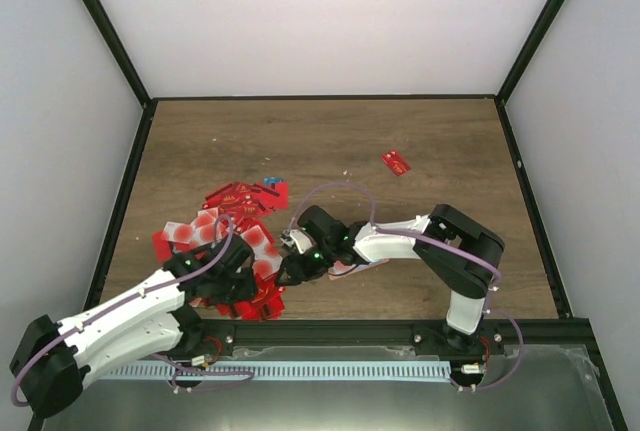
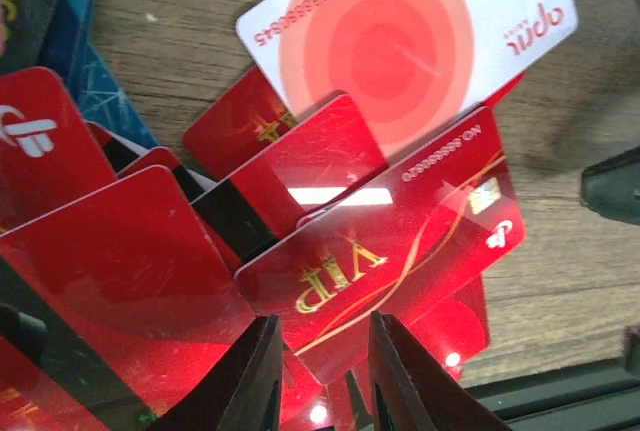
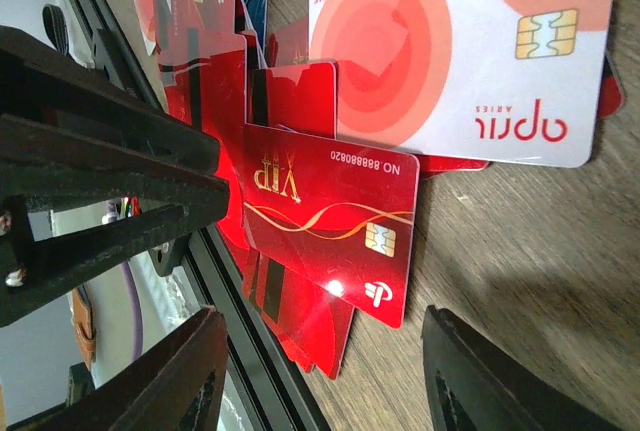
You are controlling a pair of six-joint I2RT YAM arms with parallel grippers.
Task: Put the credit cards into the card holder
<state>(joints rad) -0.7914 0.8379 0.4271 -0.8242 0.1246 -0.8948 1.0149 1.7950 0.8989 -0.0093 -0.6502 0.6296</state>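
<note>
1. The cards, mostly red with a few pale and blue ones, lie heaped on the near left of the surface. A lone card, also red, lies well apart, further back on the right.
2. The holder shows only as a salmon sliver just right of the heap. It is mostly hidden under the right arm, so I cannot tell how it lies.
3. At the heap's near edge a red VIP card rests on other red cards. A white card with pink circles lies just beyond it.
4. The left tool is low over the heap, its fingers a narrow gap apart with red cards showing between them. I cannot tell whether they pinch anything.
5. The right tool hangs close to the VIP card, fingers spread wide, holding nothing.
</note>
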